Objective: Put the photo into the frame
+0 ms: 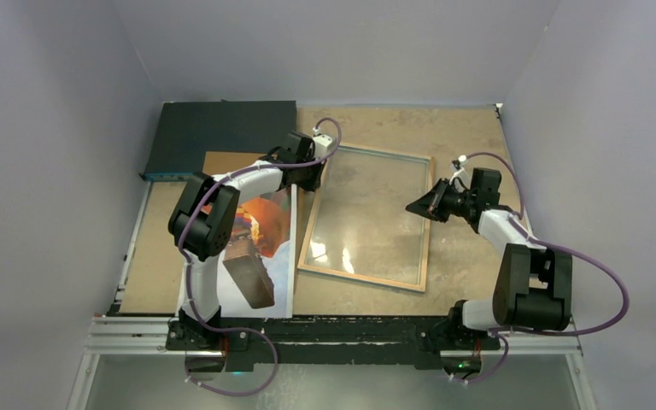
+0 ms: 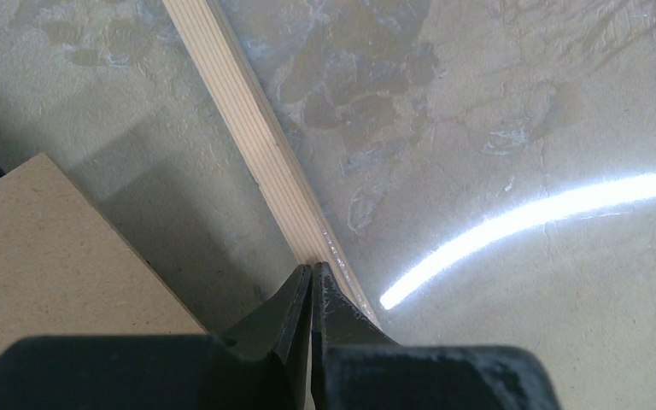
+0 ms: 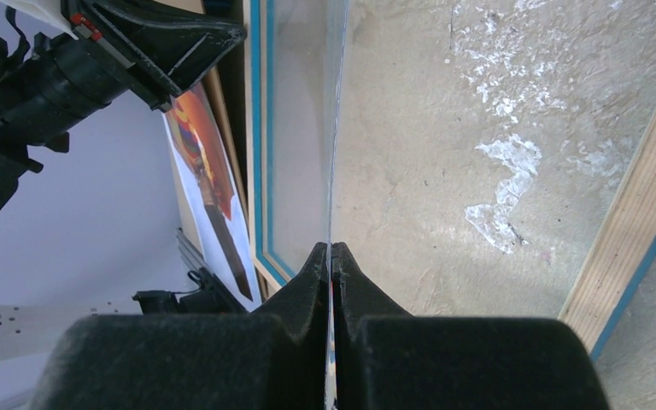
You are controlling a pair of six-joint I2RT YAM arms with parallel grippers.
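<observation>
The frame (image 1: 363,278) lies flat mid-table with its wood-coloured back rim up; a blue edge shows in the right wrist view (image 3: 256,128). The photo (image 1: 269,226), an orange balloon with a dark basket, lies just left of the frame, partly under my left arm, and is visible too in the right wrist view (image 3: 205,162). My left gripper (image 1: 314,175) is shut on nothing, its tips (image 2: 312,269) at the frame's left rim (image 2: 248,120). My right gripper (image 1: 412,207) is shut on the edge of a clear pane (image 3: 335,128) just inside the frame's right rim (image 3: 632,231).
A dark flat box (image 1: 222,132) sits at the back left. A plain brown board (image 1: 222,161) lies under the photo's far end and shows in the left wrist view (image 2: 51,248). Grey walls close in left, right and back.
</observation>
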